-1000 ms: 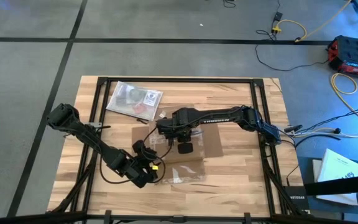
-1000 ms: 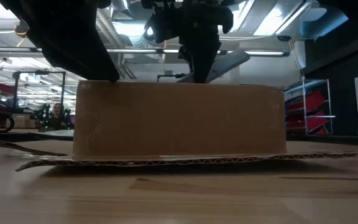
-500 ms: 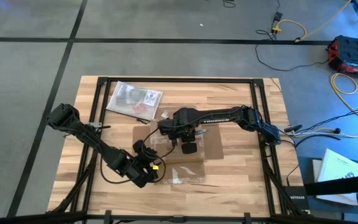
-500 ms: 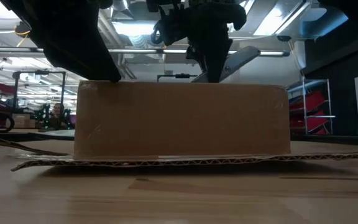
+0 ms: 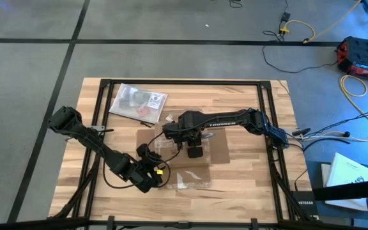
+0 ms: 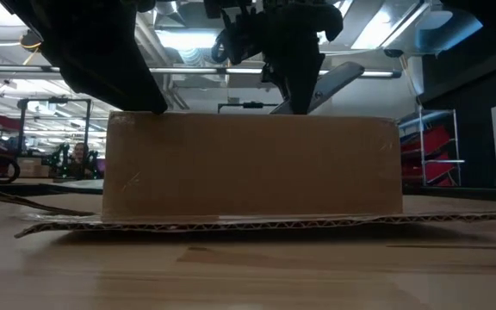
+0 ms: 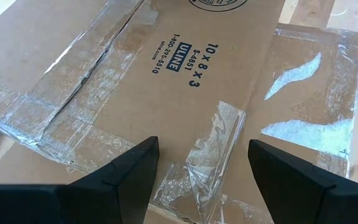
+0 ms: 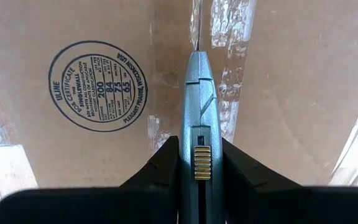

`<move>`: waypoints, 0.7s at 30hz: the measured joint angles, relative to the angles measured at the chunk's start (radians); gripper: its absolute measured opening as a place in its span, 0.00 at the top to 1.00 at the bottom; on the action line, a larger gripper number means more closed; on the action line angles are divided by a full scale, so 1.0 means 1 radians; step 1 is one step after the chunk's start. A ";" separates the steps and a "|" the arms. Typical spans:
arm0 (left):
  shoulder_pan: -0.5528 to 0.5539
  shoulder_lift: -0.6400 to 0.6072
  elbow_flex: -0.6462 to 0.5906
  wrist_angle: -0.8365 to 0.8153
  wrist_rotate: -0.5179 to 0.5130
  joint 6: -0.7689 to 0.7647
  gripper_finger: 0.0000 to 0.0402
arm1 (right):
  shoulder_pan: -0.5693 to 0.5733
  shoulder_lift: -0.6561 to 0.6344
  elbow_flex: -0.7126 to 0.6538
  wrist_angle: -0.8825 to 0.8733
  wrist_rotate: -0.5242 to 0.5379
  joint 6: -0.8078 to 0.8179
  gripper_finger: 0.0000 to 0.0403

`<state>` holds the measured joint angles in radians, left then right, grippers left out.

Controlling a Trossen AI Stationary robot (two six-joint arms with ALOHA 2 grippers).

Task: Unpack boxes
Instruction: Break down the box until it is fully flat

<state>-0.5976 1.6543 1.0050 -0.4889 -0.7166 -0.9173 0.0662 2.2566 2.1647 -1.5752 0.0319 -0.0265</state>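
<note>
The right hand [image 8: 194, 163], pinching a grey-blue utility knife [image 8: 196, 106], has slid a little along the taped centre seam of the cardboard box [image 5: 183, 153] mid-desk, blade tip on the tape; the cut looks under way, flaps not yet freed. The left hand [image 7: 197, 163], fingers spread, rests a fingertip on the box's top near the left end. The board is matte brown, the tape glossy and wrinkled.

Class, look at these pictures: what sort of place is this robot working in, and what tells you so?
Probably a warehouse-like lab or workshop: a concrete floor with loose cables, ceiling lights and ducts, and red racks behind the table.
</note>
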 joint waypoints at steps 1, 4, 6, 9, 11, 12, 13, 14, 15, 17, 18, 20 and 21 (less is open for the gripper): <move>0.000 0.000 0.000 0.000 0.000 0.000 0.41 | 0.000 0.000 0.000 0.000 0.000 0.002 0.86; 0.000 0.000 0.000 0.000 0.000 0.000 0.41 | 0.000 0.000 0.000 0.001 0.000 0.013 0.86; 0.000 0.000 0.000 0.000 0.000 0.000 0.41 | 0.000 0.000 0.000 0.001 0.000 0.017 0.86; 0.000 0.000 0.000 -0.001 0.000 0.000 0.41 | 0.004 -0.006 -0.001 0.002 0.013 -0.004 0.86; 0.000 0.000 0.000 -0.001 0.000 0.000 0.41 | 0.005 -0.015 -0.002 0.002 0.019 -0.012 0.86; 0.000 0.000 0.000 -0.001 0.000 0.000 0.41 | 0.005 -0.020 -0.002 0.002 0.022 -0.017 0.86; 0.000 0.000 0.000 -0.001 0.000 0.000 0.41 | 0.005 -0.024 -0.003 0.002 0.025 -0.021 0.86; 0.000 0.000 0.000 -0.002 0.000 0.000 0.41 | 0.005 -0.029 -0.003 0.001 0.027 -0.025 0.86; 0.000 0.000 0.000 -0.002 0.000 0.000 0.41 | 0.005 -0.034 -0.003 -0.001 0.029 -0.027 0.86; 0.000 0.000 0.000 -0.002 -0.001 -0.002 0.41 | 0.005 -0.048 -0.003 -0.006 0.029 -0.027 0.86; 0.000 0.000 0.000 -0.002 -0.001 -0.001 0.41 | 0.005 -0.054 -0.011 -0.001 0.029 -0.026 0.86; 0.000 0.000 -0.001 -0.002 -0.001 -0.002 0.41 | 0.005 -0.063 -0.045 -0.001 0.029 -0.026 0.86; 0.000 0.000 0.000 -0.002 -0.001 -0.001 0.41 | 0.005 -0.063 -0.065 -0.002 0.029 -0.026 0.86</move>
<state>-0.5980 1.6543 1.0046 -0.4911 -0.7174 -0.9187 0.0708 2.1941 2.0995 -1.5768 0.0608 -0.0528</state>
